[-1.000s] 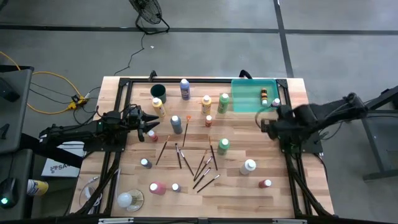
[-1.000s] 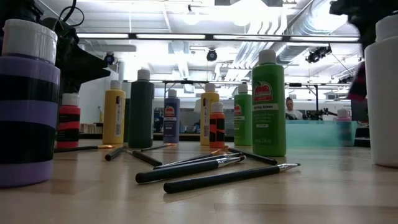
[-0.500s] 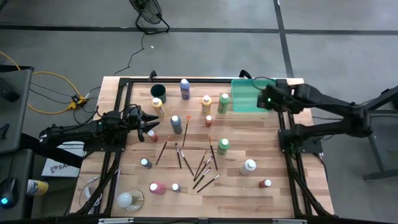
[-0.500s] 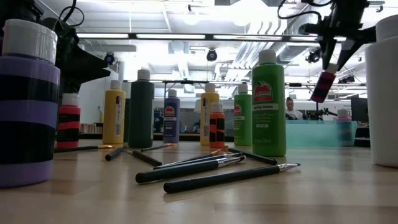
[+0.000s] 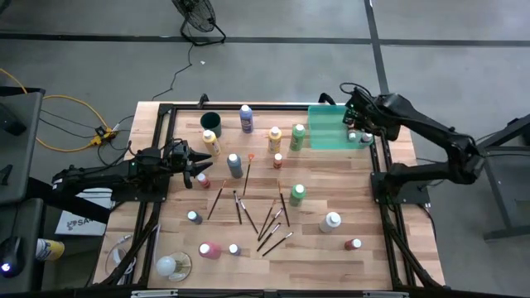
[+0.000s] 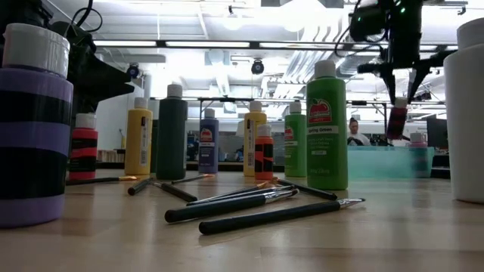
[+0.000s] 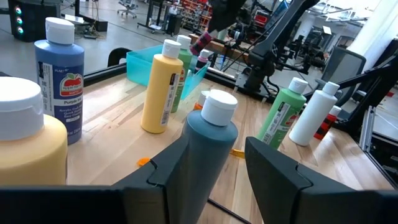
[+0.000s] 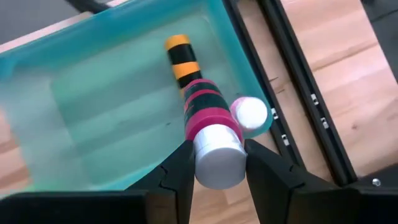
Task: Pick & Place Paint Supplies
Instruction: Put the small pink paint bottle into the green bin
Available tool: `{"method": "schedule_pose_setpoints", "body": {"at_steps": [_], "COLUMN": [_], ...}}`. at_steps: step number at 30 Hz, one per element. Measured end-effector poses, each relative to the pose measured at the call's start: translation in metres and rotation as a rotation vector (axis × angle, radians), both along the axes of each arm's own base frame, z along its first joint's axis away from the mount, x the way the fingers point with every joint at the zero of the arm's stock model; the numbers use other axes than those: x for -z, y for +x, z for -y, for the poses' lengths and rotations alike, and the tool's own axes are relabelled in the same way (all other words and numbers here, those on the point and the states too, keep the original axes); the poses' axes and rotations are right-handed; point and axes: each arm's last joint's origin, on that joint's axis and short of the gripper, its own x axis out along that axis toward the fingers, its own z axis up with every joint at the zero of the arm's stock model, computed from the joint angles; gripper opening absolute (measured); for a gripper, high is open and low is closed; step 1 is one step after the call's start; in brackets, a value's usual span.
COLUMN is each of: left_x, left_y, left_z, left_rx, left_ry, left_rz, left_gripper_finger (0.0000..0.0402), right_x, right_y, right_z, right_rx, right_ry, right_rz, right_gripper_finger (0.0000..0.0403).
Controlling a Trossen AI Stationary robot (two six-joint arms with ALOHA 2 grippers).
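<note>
While I hang over the tray (image 5: 327,126), my right gripper (image 8: 217,163) pinches a pink bottle (image 8: 208,130) with black bands and a white cap, tilted, cap toward my wrist. Half a second ago this arm was lower on the table side; now it reaches across the far right corner. My left gripper (image 7: 208,165) waits mid-left, fingers spread beside a dark teal bottle (image 7: 207,149), not gripping it. Inside the tray lies an orange bottle (image 8: 180,56) with black bands, and another with a white cap (image 8: 250,114) stands near the wall.
</note>
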Motion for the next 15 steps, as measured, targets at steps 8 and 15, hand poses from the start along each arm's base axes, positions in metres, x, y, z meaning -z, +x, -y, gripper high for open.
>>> {"method": "schedule_pose_setpoints", "body": {"at_steps": [8, 15], "left_x": [0.0, 0.0], "left_y": [0.0, 0.0], "left_z": [0.0, 0.0], "left_rx": [0.0, 0.0], "left_ry": [0.0, 0.0], "left_rz": [0.0, 0.0], "left_gripper_finger": [0.0152, 0.0152], "right_x": [0.02, 0.032], "right_y": [0.002, -0.004], "right_z": [0.032, 0.048], "right_rx": [0.05, 0.081], "right_ry": [0.072, 0.124], "right_rz": [-0.033, -0.074], "right_gripper_finger": [0.0118, 0.0119]}}
